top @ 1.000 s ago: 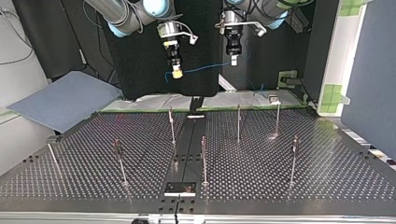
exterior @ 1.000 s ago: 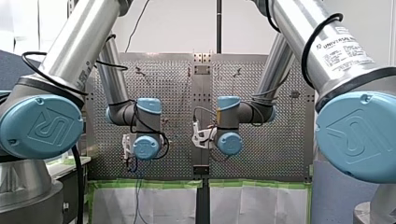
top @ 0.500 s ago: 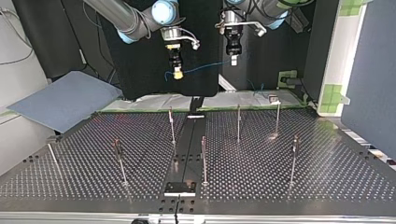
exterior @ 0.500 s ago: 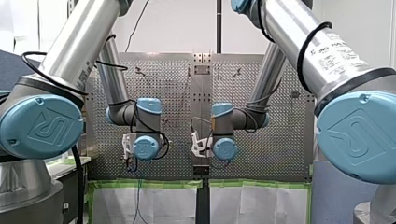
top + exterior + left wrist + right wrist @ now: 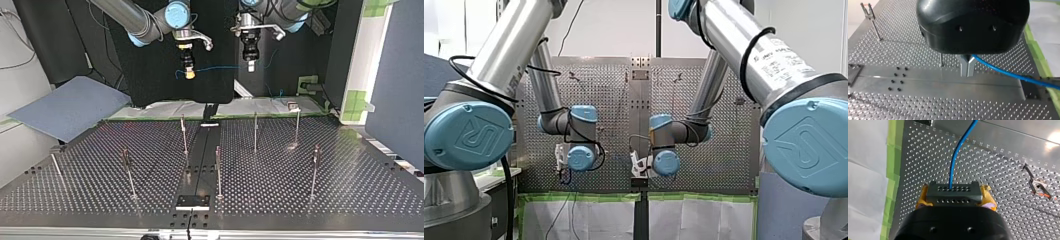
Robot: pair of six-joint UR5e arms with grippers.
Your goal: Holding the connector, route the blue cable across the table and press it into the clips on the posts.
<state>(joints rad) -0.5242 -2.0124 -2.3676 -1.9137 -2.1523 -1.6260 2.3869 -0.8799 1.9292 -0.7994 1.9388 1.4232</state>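
In the top view both grippers hang above the table's far edge. My right gripper, at that view's left, is shut on the grey connector, which sits between its yellow pads. The blue cable leaves the connector and runs nearly level to my left gripper. The left wrist view shows my left gripper with its metal fingers shut on the blue cable, which trails off to one side. Several thin posts with clips stand on the perforated table, all below the cable.
More posts rise nearer the top view's camera. A flat centre rail runs down the table to a black block. A blue-grey mat lies off the table at that view's left.
My right arm has swung in toward the middle and lowered the connector; the cable between the grippers now runs straighter and more level. My left arm has stayed put.
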